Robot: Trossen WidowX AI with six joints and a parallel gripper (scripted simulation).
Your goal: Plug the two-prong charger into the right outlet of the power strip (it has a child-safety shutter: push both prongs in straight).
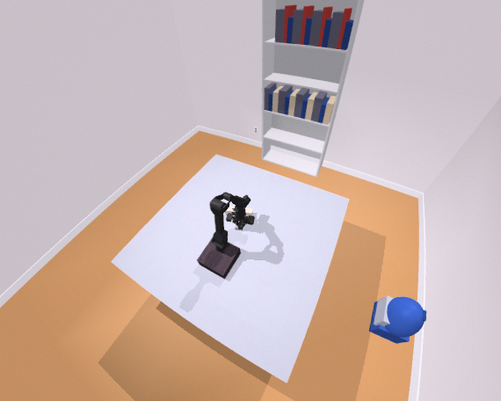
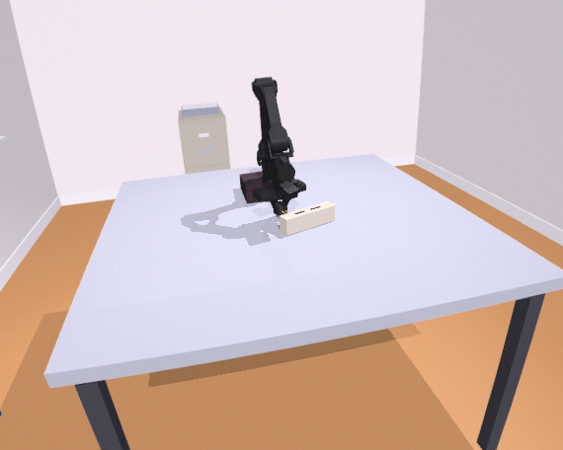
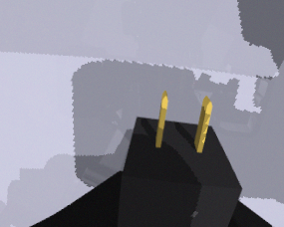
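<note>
The gripper (image 2: 281, 207) is clamped on the black charger (image 3: 179, 181), its 2 yellow prongs (image 3: 201, 125) pointing down just above the left end of the cream power strip (image 2: 308, 217) on the surface (image 2: 327, 276).

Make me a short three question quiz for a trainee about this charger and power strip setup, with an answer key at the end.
1. True or false: the charger is already seated in the power strip.
2. How many prongs show on the charger in the wrist view, and what colour are they?
3. Multiple choice: the gripper is A) open, B) shut on nothing, C) shut on the charger.

Key:
1. False. In the wrist view both prongs are fully bare.
2. Two, yellow.
3. C. The black charger body sits between the jaws.
</note>
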